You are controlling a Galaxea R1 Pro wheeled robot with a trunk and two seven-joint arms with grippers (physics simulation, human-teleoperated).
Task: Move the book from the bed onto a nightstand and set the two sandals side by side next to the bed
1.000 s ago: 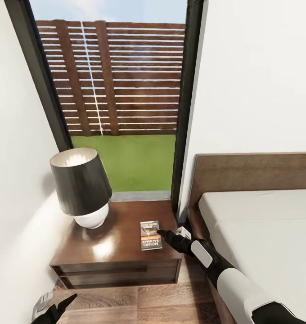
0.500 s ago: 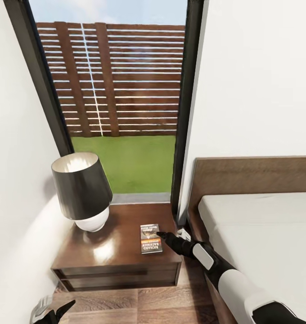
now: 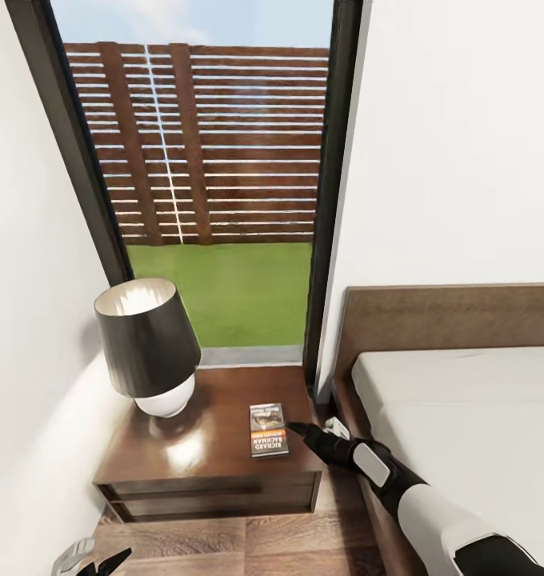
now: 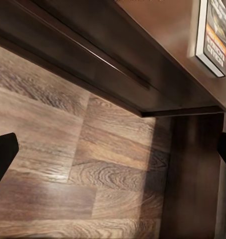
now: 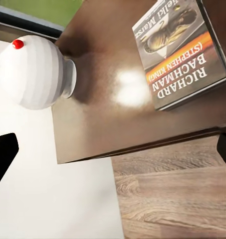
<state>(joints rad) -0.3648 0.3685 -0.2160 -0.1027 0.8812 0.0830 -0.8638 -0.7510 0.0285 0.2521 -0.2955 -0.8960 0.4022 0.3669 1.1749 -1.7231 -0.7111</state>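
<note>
The book lies flat on the nightstand, near the edge facing the bed, beside a lamp. The right gripper, fingers spread and empty, hovers just beside the book; the left gripper, fingers apart and empty, hangs low over the floor.

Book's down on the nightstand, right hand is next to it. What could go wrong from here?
1. The small dark-grey paperback with the orange band lies near the front right corner of the glossy dark-brown nightstand. The right hand sits open just beside it; a sideways sweep could nudge it off the edge.
2. The lamp with a black shade and white round base shares that top; a wide arm swing might tip it.
3. The left hand hangs low by the drawer front and could clip it when the base moves.
</note>
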